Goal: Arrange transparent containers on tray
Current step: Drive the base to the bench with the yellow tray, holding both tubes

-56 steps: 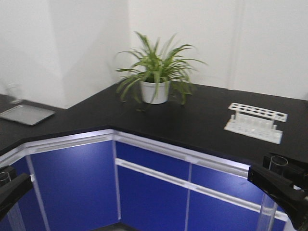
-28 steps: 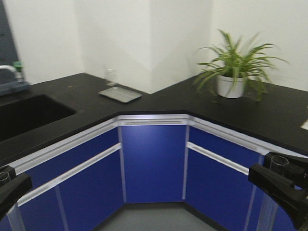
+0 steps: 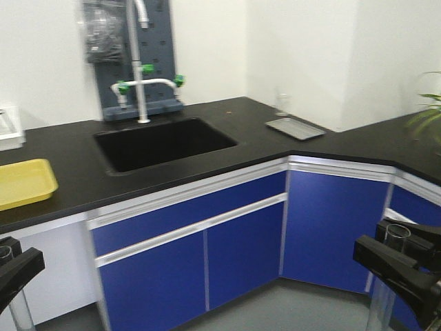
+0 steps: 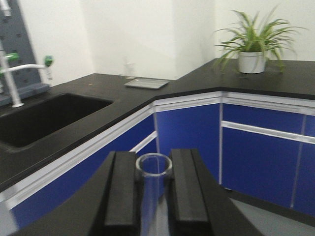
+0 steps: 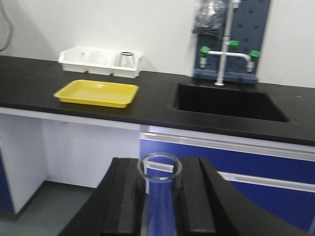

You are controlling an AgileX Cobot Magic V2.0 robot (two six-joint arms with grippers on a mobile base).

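Black countertop (image 5: 29, 78) over blue cabinets (image 3: 241, 234) fills the background. By the left gripper (image 4: 153, 164) a test tube (image 4: 150, 206) is clamped upright; a second test tube (image 5: 158, 206) is clamped likewise by the right gripper (image 5: 159, 169). Well apart, the yellow tray (image 5: 96, 93) is seen on the countertop, just before white bins (image 5: 101, 61), near the sink (image 5: 229, 101).

Yellow tray (image 3: 24, 183) left of black sink (image 3: 165, 143)
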